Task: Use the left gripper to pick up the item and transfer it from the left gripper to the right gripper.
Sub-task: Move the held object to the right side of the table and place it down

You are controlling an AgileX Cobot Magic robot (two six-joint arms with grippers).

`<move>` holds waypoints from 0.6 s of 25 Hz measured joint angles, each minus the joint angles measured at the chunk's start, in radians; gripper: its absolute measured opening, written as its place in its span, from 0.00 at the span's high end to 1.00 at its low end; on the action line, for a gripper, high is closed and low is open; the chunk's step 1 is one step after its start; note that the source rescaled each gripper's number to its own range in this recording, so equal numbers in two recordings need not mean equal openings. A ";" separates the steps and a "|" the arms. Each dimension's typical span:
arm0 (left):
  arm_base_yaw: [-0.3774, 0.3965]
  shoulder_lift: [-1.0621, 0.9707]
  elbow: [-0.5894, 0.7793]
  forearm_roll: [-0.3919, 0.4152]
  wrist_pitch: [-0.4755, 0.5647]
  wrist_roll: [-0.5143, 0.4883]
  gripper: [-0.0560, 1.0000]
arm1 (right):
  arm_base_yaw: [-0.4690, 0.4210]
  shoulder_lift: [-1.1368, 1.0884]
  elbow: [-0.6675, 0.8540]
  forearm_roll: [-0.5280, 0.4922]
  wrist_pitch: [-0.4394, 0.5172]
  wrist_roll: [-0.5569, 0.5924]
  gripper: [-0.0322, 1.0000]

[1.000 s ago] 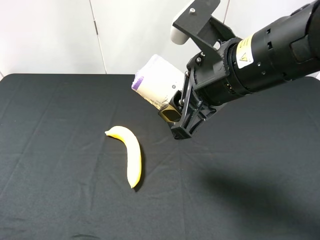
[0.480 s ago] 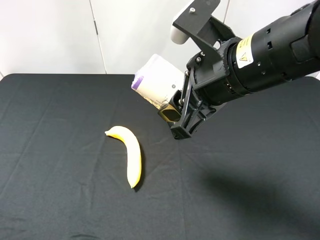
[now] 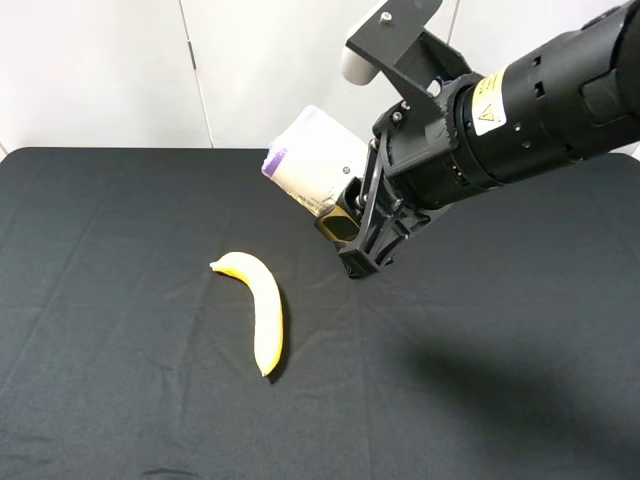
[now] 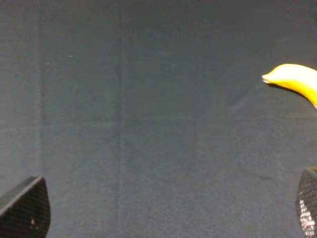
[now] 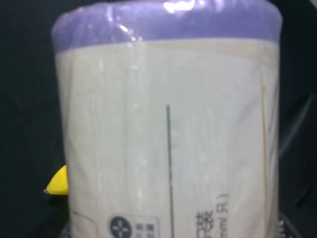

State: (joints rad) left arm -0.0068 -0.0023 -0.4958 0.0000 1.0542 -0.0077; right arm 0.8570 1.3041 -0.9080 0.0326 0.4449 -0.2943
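The item, an off-white canister [image 3: 315,165] with a purple rim, hangs tilted above the back middle of the table, its purple end pointing left. My right gripper [image 3: 345,218], on the black arm with the yellow warning sticker, is shut on the canister's lower end. In the right wrist view the canister [image 5: 168,129] fills the frame. The left arm is out of the exterior view. In the left wrist view my left gripper [image 4: 166,213] shows only two black fingertips [image 4: 27,210] far apart. It is open and empty above the cloth.
A yellow banana [image 3: 262,310] lies on the black tablecloth [image 3: 120,250] left of centre, below and left of the held canister. Its tip shows in the left wrist view [image 4: 292,79] and the right wrist view [image 5: 58,182]. White wall panels stand behind the table.
The right gripper with the canister has stayed in place. The banana has not moved.
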 joint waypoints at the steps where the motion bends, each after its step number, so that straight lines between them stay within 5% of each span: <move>1: 0.008 0.000 0.000 0.000 0.000 0.000 0.02 | 0.000 0.000 0.000 0.000 0.000 0.000 0.90; 15: 0.013 0.000 0.000 0.000 0.000 0.000 0.03 | -0.013 0.009 0.000 -0.043 0.023 0.134 0.91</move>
State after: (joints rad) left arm 0.0065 -0.0023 -0.4958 0.0000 1.0545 -0.0077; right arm 0.8443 1.3129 -0.9080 -0.0108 0.4681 -0.1605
